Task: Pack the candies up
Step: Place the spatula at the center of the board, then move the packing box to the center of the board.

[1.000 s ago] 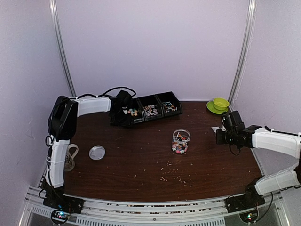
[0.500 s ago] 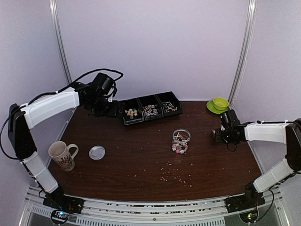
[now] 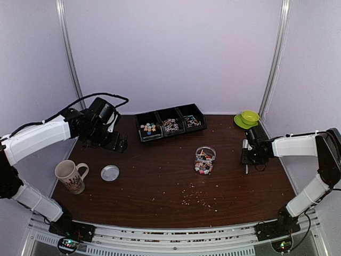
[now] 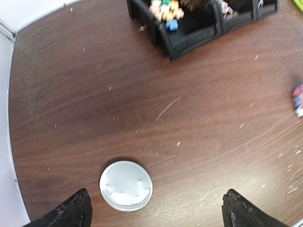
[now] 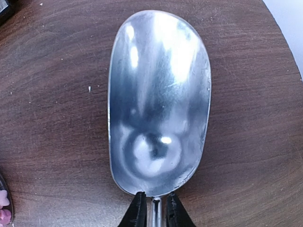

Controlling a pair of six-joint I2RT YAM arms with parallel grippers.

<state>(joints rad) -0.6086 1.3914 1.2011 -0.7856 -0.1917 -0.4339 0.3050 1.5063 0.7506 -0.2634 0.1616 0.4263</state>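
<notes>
The left claw [image 4: 154, 213] hangs over the left part of the brown worktop [image 3: 154, 165] with its jaws spread wide and nothing between them; a round clear lid [image 4: 126, 185] lies flat just below it. The right claw [image 5: 154, 208] sits low at the right side, its jaws nearly together on either side of the thin handle of a metal scoop [image 5: 158, 94] that rests bowl-up on the wood; whether they pinch the handle cannot be told. The candies [image 3: 148, 127] lie in a black three-compartment tray [image 3: 181, 133] at the back, pastel chunks in the left bin and mixed pieces in the other two, and more fill the lower part of a clear jar [image 3: 204, 160] near the middle. A mug [image 3: 68, 175] stands at the left edge, a green cup [image 3: 249, 116] on a saucer at the back right, and pale crumbs [image 3: 198, 198] are scattered in front of the jar.
</notes>
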